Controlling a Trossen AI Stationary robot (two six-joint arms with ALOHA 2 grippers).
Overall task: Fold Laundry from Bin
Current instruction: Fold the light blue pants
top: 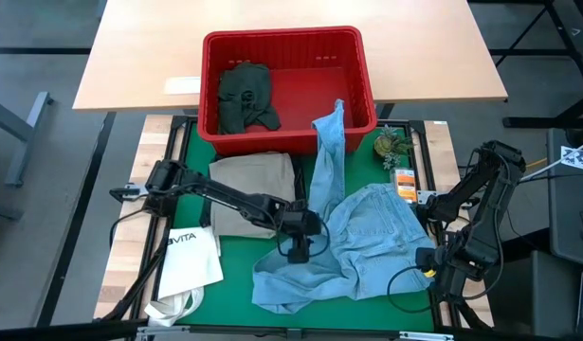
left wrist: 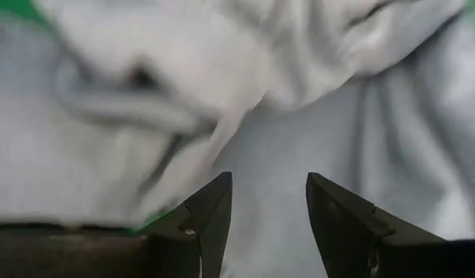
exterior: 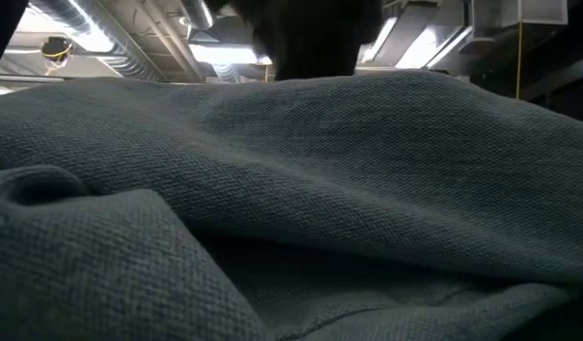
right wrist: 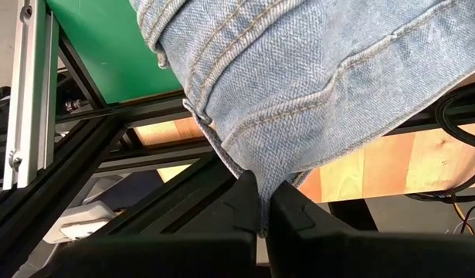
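The crumpled light blue denim jeans (top: 353, 242) lie spread on the green mat nearest the front edge, one leg trailing up over the rim of the red slotted plastic bin (top: 365, 71) behind them. The left gripper (top: 297, 248) hovers over the jeans' left side with fingers (left wrist: 210, 212) apart and nothing between them. The right gripper (right wrist: 263, 207), at the jeans' right edge, is pressed together on what looks like a denim hem. Left of the jeans lie folded khaki trousers (top: 253, 185) and a white "VITA" tote bag (top: 189, 258), while a dark green garment (top: 245, 95) sits inside the bin.
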